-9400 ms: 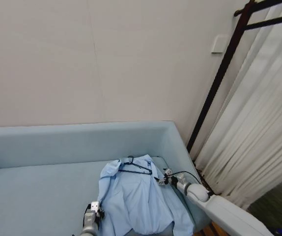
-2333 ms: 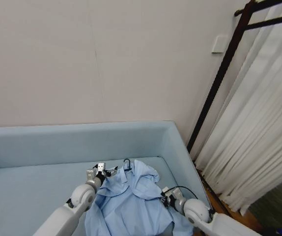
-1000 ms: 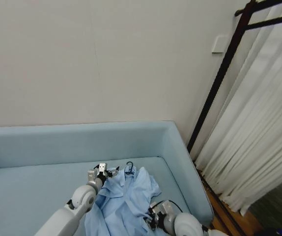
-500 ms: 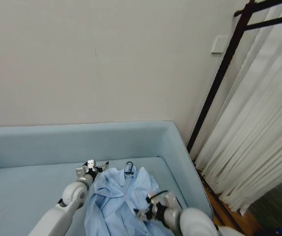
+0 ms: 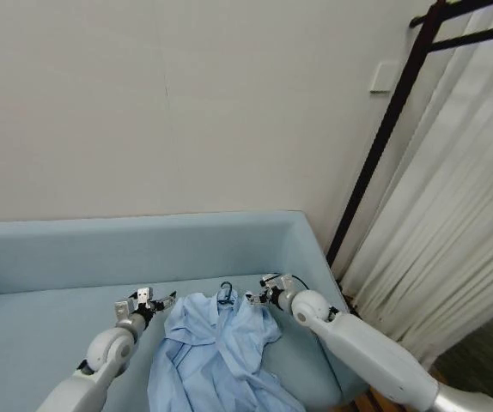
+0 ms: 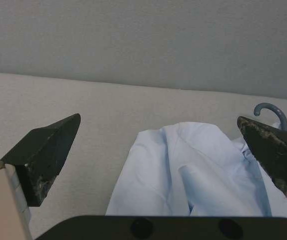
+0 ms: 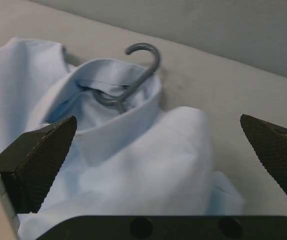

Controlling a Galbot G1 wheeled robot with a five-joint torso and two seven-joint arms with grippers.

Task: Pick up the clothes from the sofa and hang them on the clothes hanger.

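Pale blue sofa (image 5: 40,343) seat carries the light blue shirt (image 5: 216,348). Left claw (image 5: 150,299) and right claw (image 5: 259,298) flank its collar, both spread wide, holding nothing. Between them the hanger hook (image 5: 226,290) pokes from the collar. Beyond stands a dark clothes rack (image 5: 382,137).

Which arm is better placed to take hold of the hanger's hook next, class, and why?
Right, probably. The right end effector hangs open beside the dark curved hanger hook on the light blue shirt; the left end effector sits farther off.
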